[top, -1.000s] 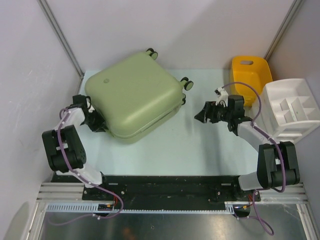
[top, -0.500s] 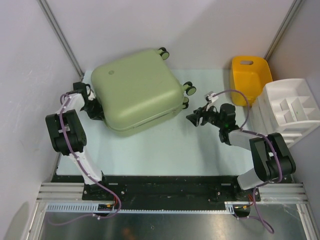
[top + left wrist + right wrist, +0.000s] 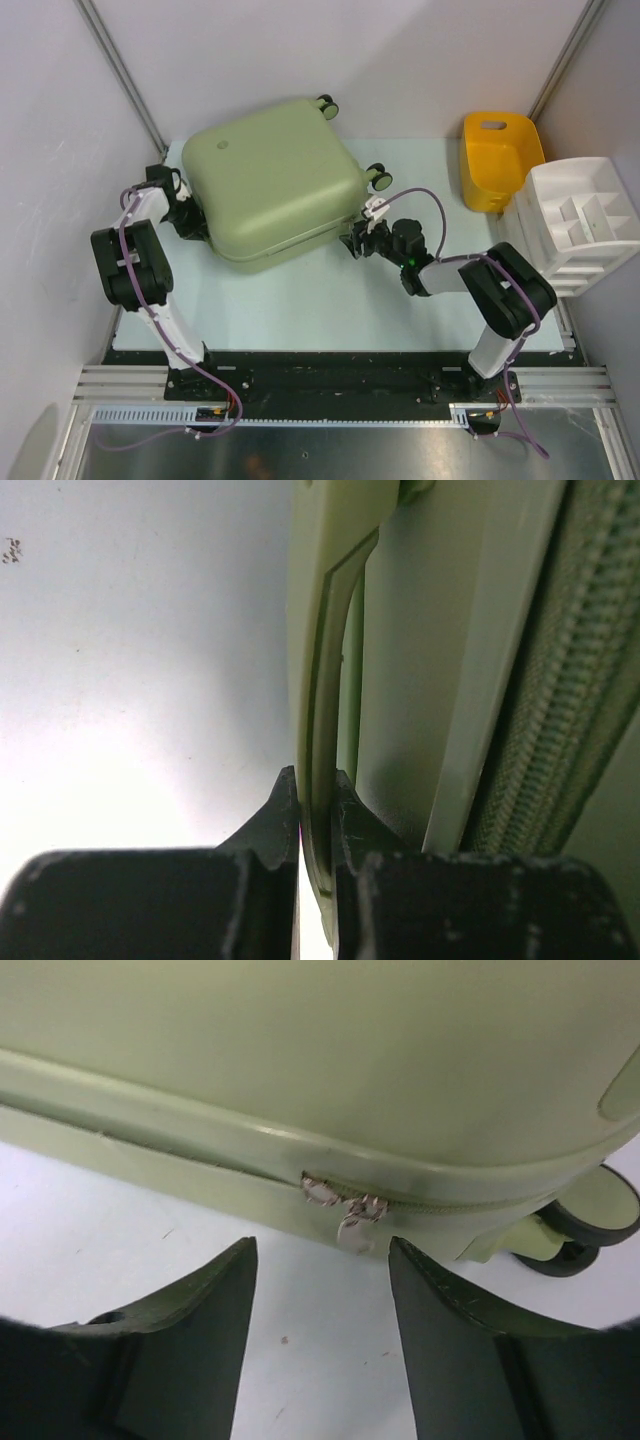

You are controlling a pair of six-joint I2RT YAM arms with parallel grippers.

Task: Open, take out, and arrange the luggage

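The pale sage-green luggage (image 3: pixel 275 180) lies flat and closed at the table's back left, its wheels (image 3: pixel 378 176) to the right. My left gripper (image 3: pixel 188 222) is at its left edge, shut on the luggage's side handle (image 3: pixel 325 680), which runs between the two fingers. My right gripper (image 3: pixel 352 243) is open and empty, low over the table and close to the luggage's right front corner. In the right wrist view the metal zipper pulls (image 3: pixel 345 1208) hang from the closed zip seam just beyond the fingertips (image 3: pixel 240 1260), with a wheel (image 3: pixel 590 1215) at the right.
A yellow plastic tub (image 3: pixel 498 158) stands at the back right. A white divided organizer tray (image 3: pixel 580 220) sits beside it at the right edge. Grey walls close in the back and sides.
My right gripper has moved left across the table to the luggage's right front corner. The luggage shifted back and right a second ago and has held still since. My left gripper stayed on the handle.
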